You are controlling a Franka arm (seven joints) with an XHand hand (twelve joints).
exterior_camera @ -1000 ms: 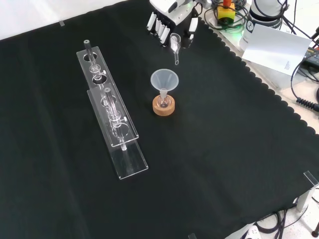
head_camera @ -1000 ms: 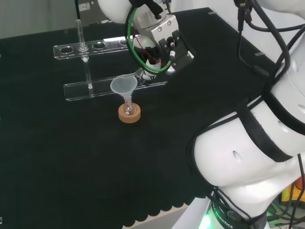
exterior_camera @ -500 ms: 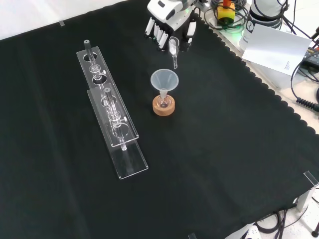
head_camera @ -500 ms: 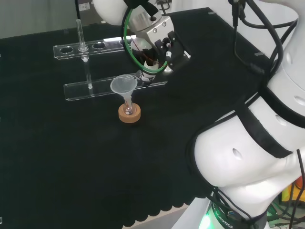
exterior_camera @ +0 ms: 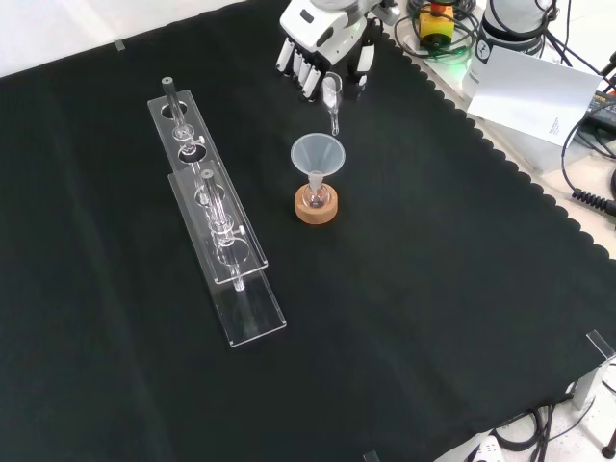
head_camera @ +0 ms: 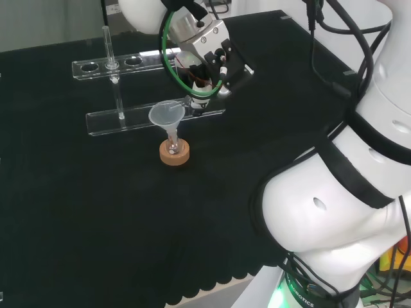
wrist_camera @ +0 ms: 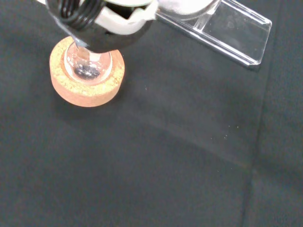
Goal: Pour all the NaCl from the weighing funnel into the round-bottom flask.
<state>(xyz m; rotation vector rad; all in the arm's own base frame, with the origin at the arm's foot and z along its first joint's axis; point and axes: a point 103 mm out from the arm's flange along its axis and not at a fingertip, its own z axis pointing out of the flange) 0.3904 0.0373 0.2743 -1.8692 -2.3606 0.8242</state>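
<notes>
A small round-bottom flask [exterior_camera: 316,197] stands on a cork ring [exterior_camera: 316,207] mid-cloth, with a clear funnel [exterior_camera: 318,155] set in its neck. The hand [exterior_camera: 322,43] hovers above and behind it in the front view, fingers curled round a small glass weighing funnel [exterior_camera: 332,98] whose spout points down toward the clear funnel's rim. In the head view the hand [head_camera: 212,61] is right of and above the clear funnel [head_camera: 167,115], and the weighing funnel's tip [head_camera: 186,101] reaches its rim. The wrist view looks down on the cork ring [wrist_camera: 87,75] and flask [wrist_camera: 87,66].
One clear two-tier acrylic rack stands left of the flask in the front view, holding upright glass tubes [exterior_camera: 170,96]. The cloth's scalloped edge [exterior_camera: 481,144] runs along the right, with papers and cables beyond it.
The hand has shifted a little left in the front view, bringing the weighing funnel's spout closer over the clear funnel.
</notes>
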